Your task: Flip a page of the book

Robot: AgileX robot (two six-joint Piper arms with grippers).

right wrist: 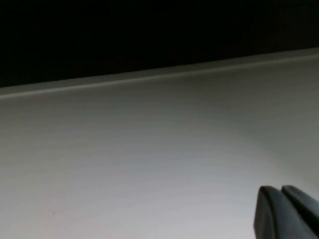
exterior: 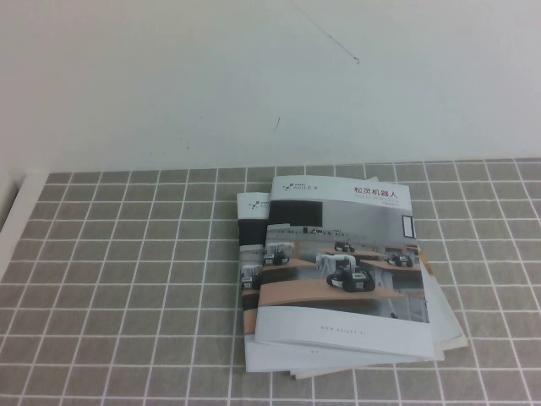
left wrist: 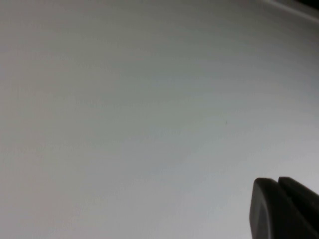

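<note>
The book (exterior: pixel 342 266) lay closed atop a stack of booklets (exterior: pixel 254 338) at lower centre-right of the high view, long axis running top to bottom. Neither arm appeared there, so which was nearer could not be told. The left gripper (left wrist: pixel 284 209) and right gripper (right wrist: pixel 286 211) were both clenched, empty, raised high and pointing upward.

Left gripper (left wrist: pixel 279 186) and right gripper (right wrist: pixel 281 191) (fingers pressed together on both) are raised high, pointing upward.

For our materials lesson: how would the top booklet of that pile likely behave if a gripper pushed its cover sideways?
The top booklet looks thin and glossy, so it would probably slide over the loosely fanned stack rather than stay put. Its cover likely bends easily. Both the left gripper and right gripper are shut, away from it.
</note>
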